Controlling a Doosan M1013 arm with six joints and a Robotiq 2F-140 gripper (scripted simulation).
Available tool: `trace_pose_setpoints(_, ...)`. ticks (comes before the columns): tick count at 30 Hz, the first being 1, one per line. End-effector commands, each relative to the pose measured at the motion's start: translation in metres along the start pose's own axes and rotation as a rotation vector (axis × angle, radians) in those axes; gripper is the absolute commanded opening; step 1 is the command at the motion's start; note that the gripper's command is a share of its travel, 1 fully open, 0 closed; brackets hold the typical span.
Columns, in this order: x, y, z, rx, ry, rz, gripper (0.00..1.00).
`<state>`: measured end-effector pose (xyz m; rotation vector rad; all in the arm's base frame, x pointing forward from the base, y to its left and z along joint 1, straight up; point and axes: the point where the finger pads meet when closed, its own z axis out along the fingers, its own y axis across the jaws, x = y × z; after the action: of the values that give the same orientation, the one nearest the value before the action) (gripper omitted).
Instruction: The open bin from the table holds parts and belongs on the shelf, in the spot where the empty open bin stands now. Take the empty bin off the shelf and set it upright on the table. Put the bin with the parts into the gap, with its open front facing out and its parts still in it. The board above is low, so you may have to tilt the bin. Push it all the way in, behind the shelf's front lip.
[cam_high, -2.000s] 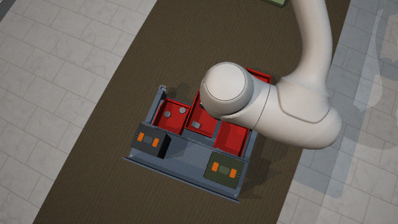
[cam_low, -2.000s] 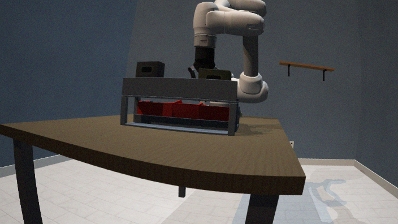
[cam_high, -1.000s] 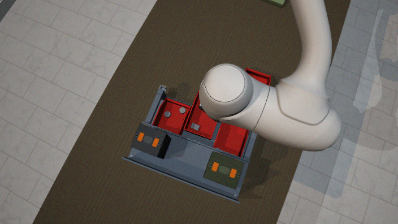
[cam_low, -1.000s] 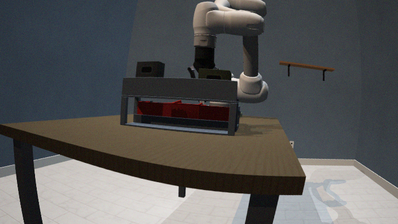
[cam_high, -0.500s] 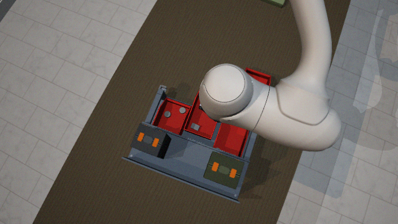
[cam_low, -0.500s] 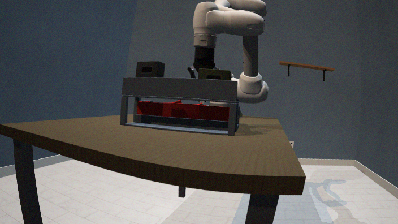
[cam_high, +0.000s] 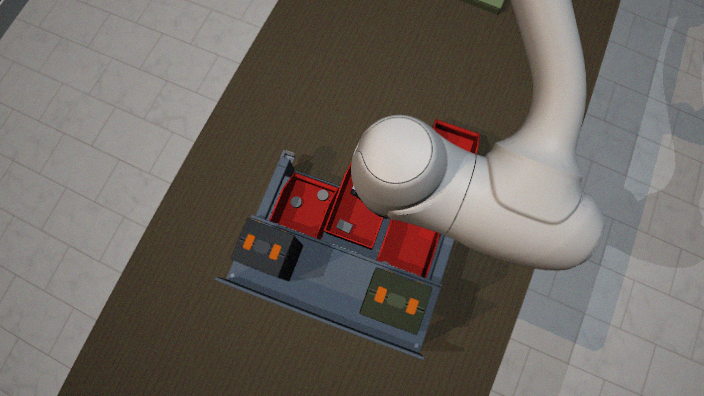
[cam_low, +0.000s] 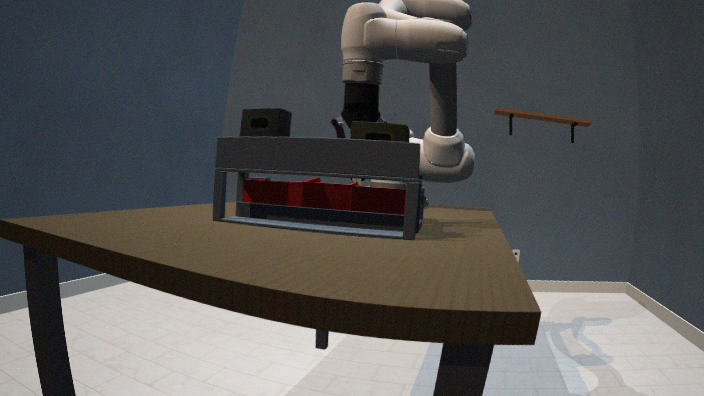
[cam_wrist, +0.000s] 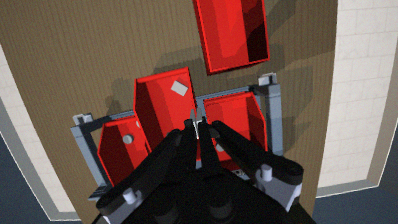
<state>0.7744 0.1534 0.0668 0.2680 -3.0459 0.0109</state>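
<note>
Red parts bin (cam_wrist: 162, 102), holding 2 grey blocks, has its thin wall pinched by gripper (cam_wrist: 198, 123).

I see 3 bins in the shelf (cam_high: 272, 187) on the tabletop (cam_high: 165, 300); the middle bin (cam_high: 357, 220) sticks out rearward. An empty bin (cam_wrist: 231, 32) lies behind. 2 cases (cam_high: 267, 247) sit on top.

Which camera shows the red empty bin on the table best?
The wrist view: the red empty bin lies in sight, all but its far end, beyond the grey shelf. The top view shows only one corner past the arm; the exterior view hides it.
</note>
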Motion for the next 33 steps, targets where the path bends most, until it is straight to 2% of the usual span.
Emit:
trace_pose_setpoints(1, -0.002, 0.0, 0.0, 0.0, -0.002, 0.0, 0.1)
trace_pose_setpoints(33, -0.014, 0.0, -0.001, 0.0, -0.012, 0.0, 0.1)
